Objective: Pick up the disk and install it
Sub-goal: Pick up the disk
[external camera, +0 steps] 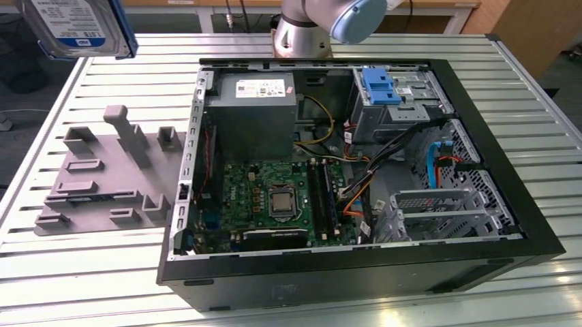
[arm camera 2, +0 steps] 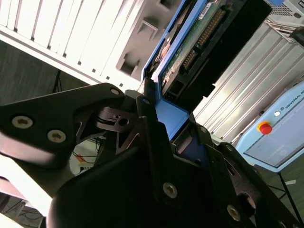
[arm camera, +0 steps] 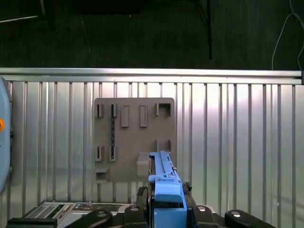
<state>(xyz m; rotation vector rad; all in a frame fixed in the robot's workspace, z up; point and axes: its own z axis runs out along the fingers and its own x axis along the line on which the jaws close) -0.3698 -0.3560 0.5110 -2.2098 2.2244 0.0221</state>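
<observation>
Disk: the disk (external camera: 75, 26) is at the exterior view's far left, up in the air and clear of the table (external camera: 109, 272). Its white-and-blue label faces the camera, with a blue side rail on the edge toward the exterior view's right.
Claw: the gripper (arm camera 2: 173, 121) is clenched on the disk. In the second wrist view its black fingers (arm camera 2: 149, 123) press on the blue rail from both sides, and the drive's green circuit-board face is beyond them.
Fixture plate: the grey fixture plate (external camera: 100, 184) lies flat on the table, just beside the case on the exterior view's left. In the first wrist view the held disk is seen edge-on above it.
Computer case: the open black computer case (external camera: 364, 272) lies on its side on the table, well apart from the disk.
Power supply: the grey power supply (external camera: 250, 116) with a white sticker sits at the far end of the case interior.
Motherboard: the green motherboard (external camera: 264, 184) lies nearer the camera than the power supply.
Blue bracket: the blue bracket (external camera: 377, 85) lies flat on top of the metal drive bay at the far end of the case toward the exterior view's right, with no drive in it.
Drive cage: the perforated metal drive cage (external camera: 446, 211) is in the near corner on the exterior view's right.
</observation>
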